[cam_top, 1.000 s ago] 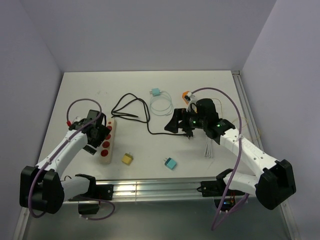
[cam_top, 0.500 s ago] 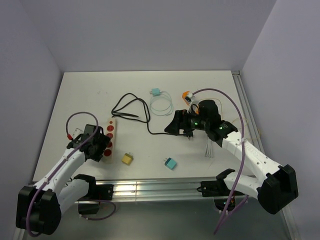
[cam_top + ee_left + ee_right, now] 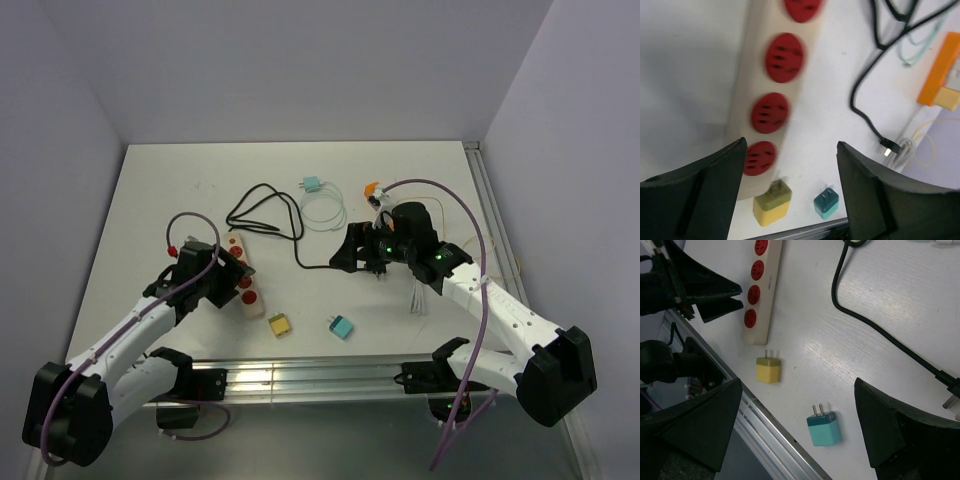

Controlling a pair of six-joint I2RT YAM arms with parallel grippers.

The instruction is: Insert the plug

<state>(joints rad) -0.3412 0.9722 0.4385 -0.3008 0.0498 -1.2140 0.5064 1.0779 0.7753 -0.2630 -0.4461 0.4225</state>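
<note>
A cream power strip [image 3: 247, 283] with red round sockets lies slanted at the front left, and shows in the left wrist view [image 3: 765, 85] and the right wrist view [image 3: 762, 285]. A yellow plug [image 3: 279, 324] [image 3: 771, 202] [image 3: 768, 369] lies at its near end. A teal plug [image 3: 341, 327] [image 3: 826, 203] [image 3: 824, 427] lies to the right. My left gripper [image 3: 228, 276] [image 3: 792, 190] is open and empty over the strip's near end. My right gripper [image 3: 350, 252] [image 3: 800, 425] is open and empty, above the table behind the teal plug.
A black cable [image 3: 265, 215] [image 3: 865, 105] [image 3: 875, 330] loops across the middle, ending in a plug [image 3: 950, 390]. A second teal plug [image 3: 312, 185] with a white cord and an orange part [image 3: 371, 188] lie at the back. A metal rail [image 3: 300, 380] runs along the near edge.
My left gripper has moved right and closer to the strip. The strip's near end has swung right and the yellow plug has shifted right. My right gripper has barely moved.
</note>
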